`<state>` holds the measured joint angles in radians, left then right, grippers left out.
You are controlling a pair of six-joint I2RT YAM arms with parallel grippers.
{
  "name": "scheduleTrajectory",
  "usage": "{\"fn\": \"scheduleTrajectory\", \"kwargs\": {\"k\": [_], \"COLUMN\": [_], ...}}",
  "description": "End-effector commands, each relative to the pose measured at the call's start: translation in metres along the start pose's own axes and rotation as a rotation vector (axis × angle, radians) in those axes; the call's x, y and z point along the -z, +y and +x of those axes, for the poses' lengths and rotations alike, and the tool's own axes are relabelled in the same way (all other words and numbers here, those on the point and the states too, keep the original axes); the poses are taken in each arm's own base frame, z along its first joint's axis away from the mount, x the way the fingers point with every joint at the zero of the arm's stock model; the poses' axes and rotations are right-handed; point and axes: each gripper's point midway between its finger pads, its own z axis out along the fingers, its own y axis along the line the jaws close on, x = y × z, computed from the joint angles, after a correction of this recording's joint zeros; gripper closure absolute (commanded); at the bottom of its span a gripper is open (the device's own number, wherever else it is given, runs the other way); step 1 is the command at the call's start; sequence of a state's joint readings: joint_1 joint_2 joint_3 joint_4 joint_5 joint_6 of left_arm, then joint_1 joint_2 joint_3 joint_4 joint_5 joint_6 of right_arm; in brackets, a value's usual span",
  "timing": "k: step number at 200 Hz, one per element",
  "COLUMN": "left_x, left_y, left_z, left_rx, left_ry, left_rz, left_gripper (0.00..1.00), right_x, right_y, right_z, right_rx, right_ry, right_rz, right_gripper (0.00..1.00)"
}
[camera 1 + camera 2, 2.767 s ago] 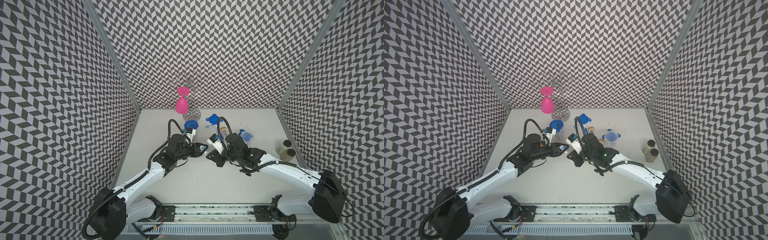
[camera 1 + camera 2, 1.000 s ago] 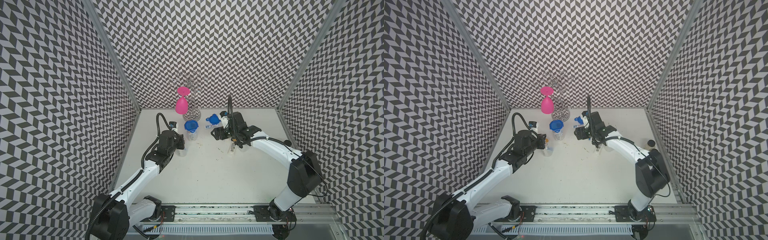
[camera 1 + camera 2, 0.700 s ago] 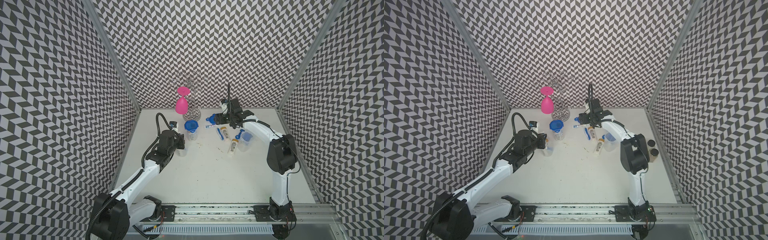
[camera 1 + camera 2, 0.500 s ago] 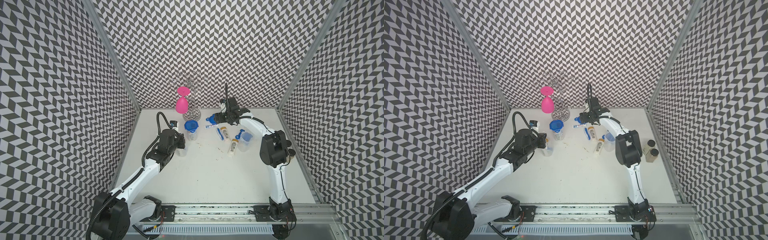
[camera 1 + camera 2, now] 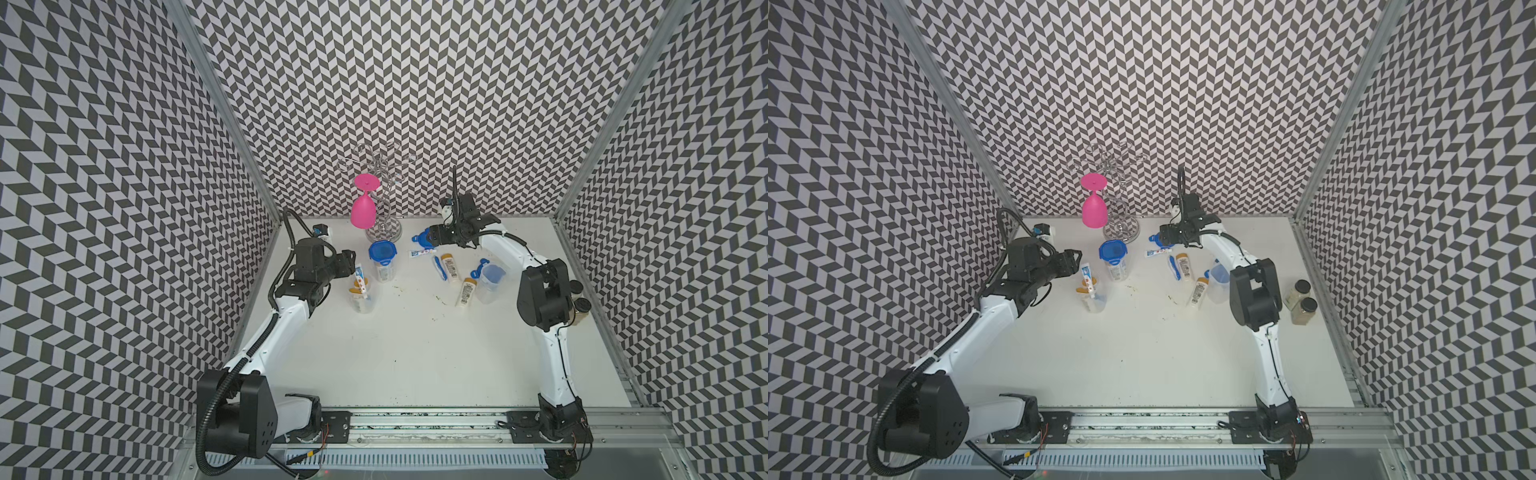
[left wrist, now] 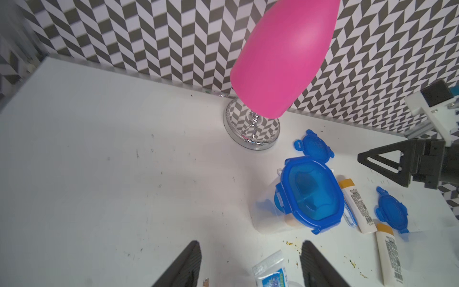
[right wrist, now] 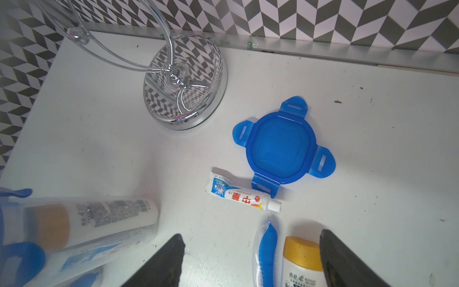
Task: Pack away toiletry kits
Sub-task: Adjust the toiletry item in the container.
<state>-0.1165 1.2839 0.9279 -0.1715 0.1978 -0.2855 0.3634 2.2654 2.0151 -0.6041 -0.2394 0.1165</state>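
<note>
- The left jaws stand apart, one on each side of a toothpaste tube (image 6: 269, 270), and touch neither side. The tube stands on end in an open clear jar (image 5: 362, 299), left of centre in both top views, next to an orange-capped bottle (image 5: 356, 286). The jar carries the tube, not the jaws.
- The tube pokes up above the rim. I judge a lid could not seat until it is pushed down or laid over.
- The right jaws are wide apart and empty, hovering in the upper middle of both top views. In the right wrist view a toothbrush (image 7: 267, 248) and a loose bottle (image 7: 301, 261) lie between them, probably the next pick.
- A loose lid (image 7: 282, 145) lies flat on the table (image 5: 395, 353). One of its tabs touches or overlaps a loose toothpaste tube (image 7: 242, 196).
- A closed jar (image 5: 382, 264) at the centre looks finished, with its lid clipped down. A third jar (image 5: 488, 286), right of centre, is open, with its lid (image 5: 491, 272) lying on the table behind it and a second bottle (image 5: 466, 291) lying against it.
- The jars are thin clear plastic, rounded-square in shape. The lids are translucent blue with four rounded clip tabs.
- The tubes are soft, with glossy print and a flat crimped end. The bottles are smooth white cylinders, and the brush sits in a clear wrapper. The table is matte white and flecked with crumbs.
</note>
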Motion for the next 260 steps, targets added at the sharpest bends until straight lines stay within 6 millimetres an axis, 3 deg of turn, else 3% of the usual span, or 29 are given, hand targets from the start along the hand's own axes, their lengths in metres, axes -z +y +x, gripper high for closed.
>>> {"fn": "scheduleTrajectory", "kwargs": {"k": [1, 36, 82, 141, 229, 260], "left_x": [0.003, -0.003, -0.014, -0.019, -0.025, -0.025], "left_y": [-0.024, -0.034, -0.021, -0.021, -0.022, -0.022], "left_z": [0.001, 0.011, 0.017, 0.036, 0.041, 0.041], "left_rx": [-0.023, -0.018, -0.017, -0.002, 0.012, 0.012], "left_ry": [0.042, 0.054, 0.08, 0.115, 0.125, 0.125], "left_rz": [0.149, 0.239, 0.194, 0.228, 0.25, 0.248], "left_gripper": [0.31, 0.3, 0.28, 0.33, 0.61, 0.77], "right_x": [-0.001, 0.005, 0.012, 0.022, 0.031, 0.031], "right_y": [0.015, 0.03, 0.034, 0.047, 0.048, 0.048], "right_z": [0.0, 0.006, 0.005, -0.006, -0.01, -0.011], "right_rx": [-0.008, 0.001, 0.006, 0.01, 0.018, 0.016], "right_ry": [-0.006, -0.008, -0.013, -0.045, -0.064, -0.066], "right_rz": [-0.09, -0.145, -0.152, -0.211, -0.203, -0.203], "right_gripper": [0.16, 0.15, 0.15, 0.15, 0.15, 0.15]}}
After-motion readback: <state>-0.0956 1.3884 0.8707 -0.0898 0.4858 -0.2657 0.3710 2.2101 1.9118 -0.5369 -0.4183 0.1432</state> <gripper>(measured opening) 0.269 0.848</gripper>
